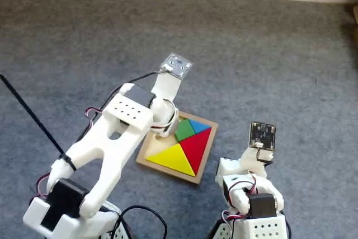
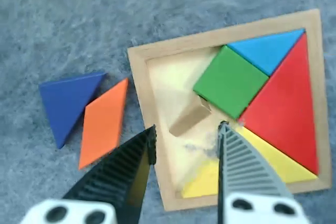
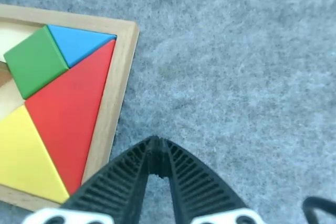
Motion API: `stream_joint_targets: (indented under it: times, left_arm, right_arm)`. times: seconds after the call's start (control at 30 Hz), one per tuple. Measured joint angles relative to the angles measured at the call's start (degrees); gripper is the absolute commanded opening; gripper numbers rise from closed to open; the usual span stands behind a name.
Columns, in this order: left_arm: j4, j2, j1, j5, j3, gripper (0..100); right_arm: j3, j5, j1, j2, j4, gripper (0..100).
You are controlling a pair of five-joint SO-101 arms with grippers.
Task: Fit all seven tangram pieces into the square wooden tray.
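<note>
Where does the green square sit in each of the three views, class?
High view: green square, mid-picture, in the tray.
Left wrist view: green square, in the tray beside its bare floor.
Right wrist view: green square, against the light blue triangle.
Shared landmark: the red triangle touching it.

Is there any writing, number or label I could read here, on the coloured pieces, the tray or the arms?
No readable text anywhere.
The green square and the wooden tray are plain.
Circuit board near the tray: marks too small to read.
</note>
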Motion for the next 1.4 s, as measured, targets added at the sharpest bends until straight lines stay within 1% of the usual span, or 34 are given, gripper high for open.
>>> stream_joint_targets:
  times: [0.13,0.27,0.47,0.57,0.7,0.8,0.9,1.07,1.23,1.33,1.4]
  left_arm:
    - [-2.02,5.27,-4.04,0.00,-0.44,19]
    - [-2.11,10.11,-7.56,0.18,-3.25,19]
    - [-2.11,11.60,-7.74,0.00,-4.40,19]
    - [-0.26,8.97,-7.74,0.00,-4.40,19]
    - [2.90,2.73,-3.69,0.00,-3.87,19]
    - [3.34,-0.88,-0.09,0.00,-1.14,19]
    - [2.99,-1.76,1.14,0.00,-0.18,19]
    - [-0.53,-0.70,0.35,0.00,0.09,19]
    - [-5.27,6.68,-3.69,0.18,-0.18,19]
    - [-5.45,11.25,-5.45,0.26,-2.29,19]
    - [-4.22,11.78,-5.45,0.18,-3.60,19]
  right_arm:
    - [0.00,0.00,0.00,0.00,0.00,0.6]
    - [0.00,0.00,0.00,0.00,0.00,0.6]
    - [0.00,0.00,0.00,0.00,0.00,0.6]
    - [0.00,0.00,0.00,0.00,0.00,0.6]
    - [0.00,0.00,0.00,0.00,0.00,0.6]
    - [0.00,0.00,0.00,0.00,0.00,0.6]
    - [0.00,0.00,0.00,0.00,0.00,0.6]
    - [0.00,0.00,0.00,0.00,0.00,0.6]
    - [0.00,0.00,0.00,0.00,0.00,0.6]
    - [0.00,0.00,0.00,0.00,0.00,0.6]
    - [0.00,0.00,0.00,0.00,0.00,0.6]
